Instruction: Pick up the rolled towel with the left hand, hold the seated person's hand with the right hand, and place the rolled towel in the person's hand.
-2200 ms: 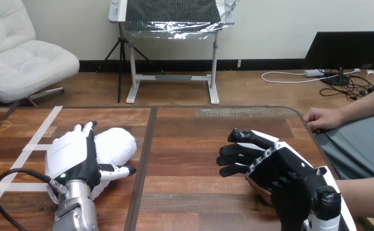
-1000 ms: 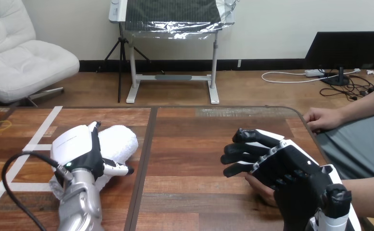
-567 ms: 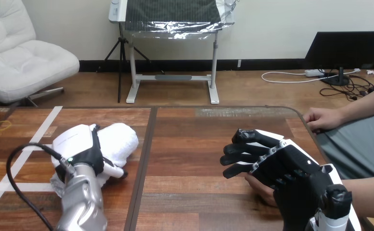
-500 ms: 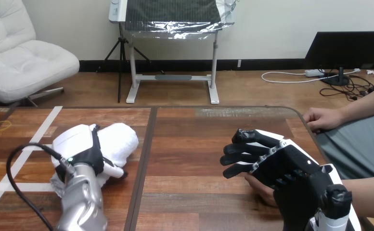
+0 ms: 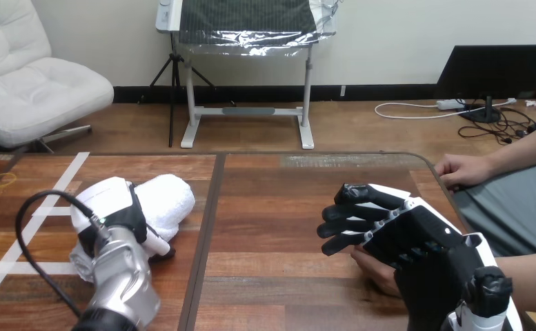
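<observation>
The white rolled towel point(image 5: 170, 196) lies on the left half of the wooden table point(image 5: 279, 207). My left hand point(image 5: 110, 205) sits on its near end, fingers slightly bent over it and the thumb tucked under its front side. At the lower right my right hand point(image 5: 406, 234) lies palm up over the person's hand point(image 5: 374, 267), whose fingers show under my hand. My right fingers reach left past it, lightly bent, with nothing between them. I see no finger or thumb curled round the person's hand.
The person's other hand point(image 5: 462, 169) rests at the table's right edge. White tape lines point(image 5: 56, 194) and a small yellow ring point(image 5: 3, 180) mark the far left. A dark seam point(image 5: 206, 227) splits the tabletop down the middle.
My left fingers went from straight over the towel to slightly bent over it, and the forearm rolled nearer the camera. The right hand shifted slightly to the right over the person's hand.
</observation>
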You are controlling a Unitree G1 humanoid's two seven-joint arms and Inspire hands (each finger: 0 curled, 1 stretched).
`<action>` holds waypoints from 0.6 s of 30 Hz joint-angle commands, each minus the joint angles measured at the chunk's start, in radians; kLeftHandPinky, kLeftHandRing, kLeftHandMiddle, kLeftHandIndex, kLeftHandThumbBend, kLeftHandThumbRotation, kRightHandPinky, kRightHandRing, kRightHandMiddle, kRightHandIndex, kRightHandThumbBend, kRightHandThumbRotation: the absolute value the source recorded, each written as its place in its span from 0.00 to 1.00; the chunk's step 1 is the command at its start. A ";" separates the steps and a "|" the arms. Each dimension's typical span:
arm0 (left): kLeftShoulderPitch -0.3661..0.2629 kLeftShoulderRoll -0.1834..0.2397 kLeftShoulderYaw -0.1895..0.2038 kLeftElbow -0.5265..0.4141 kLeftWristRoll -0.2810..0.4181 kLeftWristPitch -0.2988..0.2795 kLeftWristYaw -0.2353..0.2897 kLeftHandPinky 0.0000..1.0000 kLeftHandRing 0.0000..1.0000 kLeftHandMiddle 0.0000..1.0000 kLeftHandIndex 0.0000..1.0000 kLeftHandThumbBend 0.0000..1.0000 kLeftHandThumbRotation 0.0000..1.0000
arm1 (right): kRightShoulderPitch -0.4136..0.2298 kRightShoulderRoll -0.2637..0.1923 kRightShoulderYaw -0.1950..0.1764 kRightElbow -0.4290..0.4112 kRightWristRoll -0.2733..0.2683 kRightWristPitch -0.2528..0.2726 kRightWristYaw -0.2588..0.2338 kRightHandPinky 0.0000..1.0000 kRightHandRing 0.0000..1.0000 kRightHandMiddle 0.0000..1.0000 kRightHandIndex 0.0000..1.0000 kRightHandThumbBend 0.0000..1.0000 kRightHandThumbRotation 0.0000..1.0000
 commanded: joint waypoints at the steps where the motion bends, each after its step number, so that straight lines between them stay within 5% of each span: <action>1: -0.056 -0.023 -0.017 0.074 -0.016 0.000 0.026 0.44 0.62 0.75 0.76 0.94 0.06 | -0.049 0.014 -0.006 -0.058 0.014 -0.023 -0.005 0.52 0.62 0.67 0.69 0.84 1.00; 9: -0.058 -0.034 0.002 0.113 -0.055 -0.038 0.103 0.23 0.34 0.49 0.62 0.87 0.01 | -0.052 0.014 -0.012 -0.051 0.012 -0.030 -0.005 0.51 0.62 0.66 0.68 0.84 1.00; 18: -0.023 -0.022 0.003 0.083 -0.079 -0.107 0.175 0.19 0.29 0.39 0.53 0.80 0.00 | -0.060 0.026 -0.034 -0.032 -0.011 -0.045 -0.022 0.50 0.62 0.66 0.70 0.83 1.00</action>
